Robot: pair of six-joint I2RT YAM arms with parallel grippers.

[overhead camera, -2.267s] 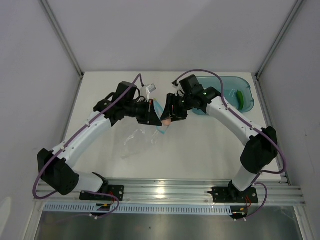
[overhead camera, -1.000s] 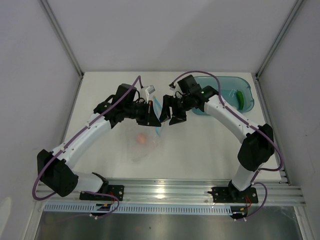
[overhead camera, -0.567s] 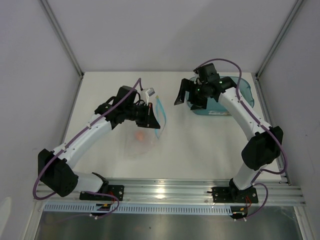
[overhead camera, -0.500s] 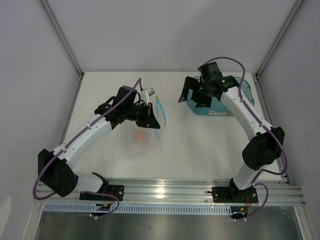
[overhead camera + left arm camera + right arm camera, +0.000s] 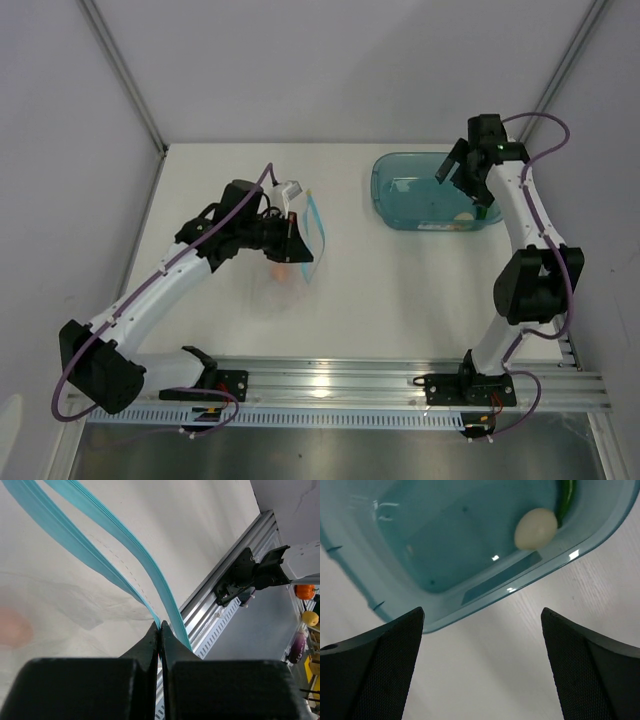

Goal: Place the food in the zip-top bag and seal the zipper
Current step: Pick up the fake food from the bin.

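Left end effector [image 5: 160, 628] pinched tight on the zipper [image 5: 95, 535] of the zip-top bag [image 5: 285, 288] — lying toward 9 o'clock on the bench [image 5: 400, 280], peach-pink piece [image 5: 282, 270] inside. Right end effector [image 5: 482, 612] spread wide, empty, over the teal tub [image 5: 445, 545] — cream-white piece [image 5: 536, 528] and green piece [image 5: 566, 497] sit side by side at 1 o'clock in its wrist view.

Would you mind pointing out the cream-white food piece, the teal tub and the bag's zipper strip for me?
cream-white food piece [image 5: 536, 528]: right wrist view, centre of its rounded top.
teal tub [image 5: 415, 195]: top external view, bare floor near its left side.
zipper strip [image 5: 65, 532]: left wrist view, middle of the left blue lip.
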